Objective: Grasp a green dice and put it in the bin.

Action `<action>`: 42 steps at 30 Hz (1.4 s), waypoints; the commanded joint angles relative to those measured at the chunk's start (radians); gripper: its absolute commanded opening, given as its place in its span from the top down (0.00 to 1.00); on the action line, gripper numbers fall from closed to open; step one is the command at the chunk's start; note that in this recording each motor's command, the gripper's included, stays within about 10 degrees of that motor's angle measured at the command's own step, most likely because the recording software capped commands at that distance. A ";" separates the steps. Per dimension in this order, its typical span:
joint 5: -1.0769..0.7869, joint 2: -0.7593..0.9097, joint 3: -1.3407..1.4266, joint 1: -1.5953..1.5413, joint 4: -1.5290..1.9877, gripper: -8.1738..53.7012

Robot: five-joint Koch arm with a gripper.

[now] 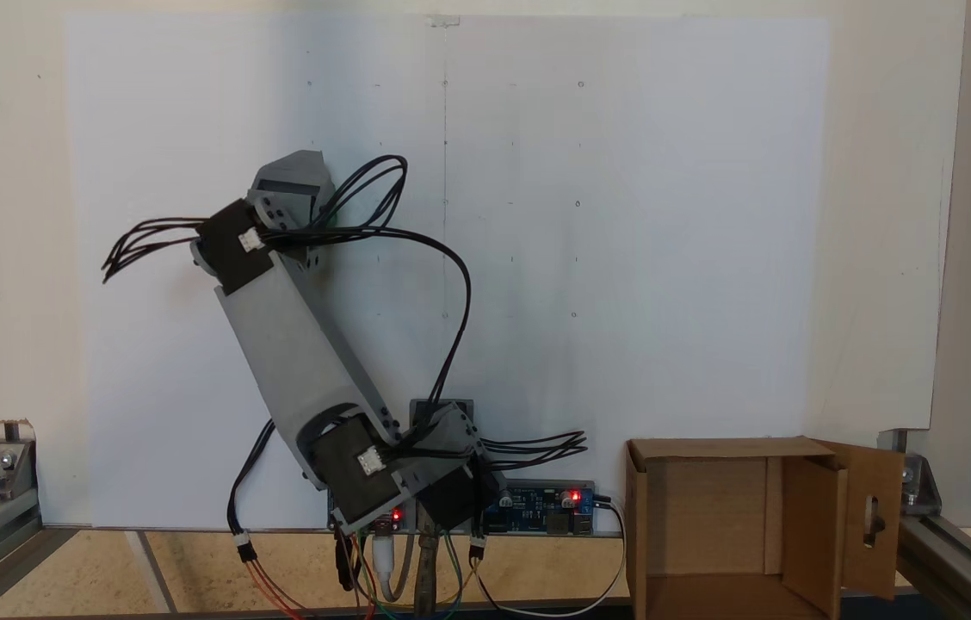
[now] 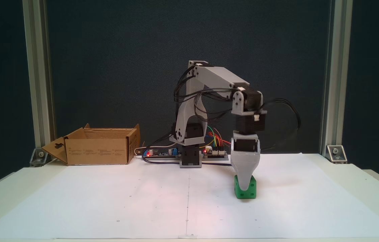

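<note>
Even, soft light from above in both fixed views; no hard glare. White paper sheet (image 1: 623, 215) washed pale bluish, corners dimmer. Dark backdrop (image 2: 109, 67) near black, detail lost. Faint soft shadow beside green dice (image 2: 246, 190). Red board LEDs bloom slightly. Focus moderate, compression softens cables. Straight frame posts, little edge distortion.

One overhead fixed view, one low frontal; shared arm (image 1: 296, 344) and bin (image 2: 98, 146).
</note>
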 commanded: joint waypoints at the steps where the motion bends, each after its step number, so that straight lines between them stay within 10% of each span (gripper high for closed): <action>1: 0.080 0.008 -0.011 0.003 -0.003 0.17; 32: 0.080 -0.058 0.009 0.023 -0.057 0.20; 42: 0.089 -0.055 0.026 0.038 -0.052 0.68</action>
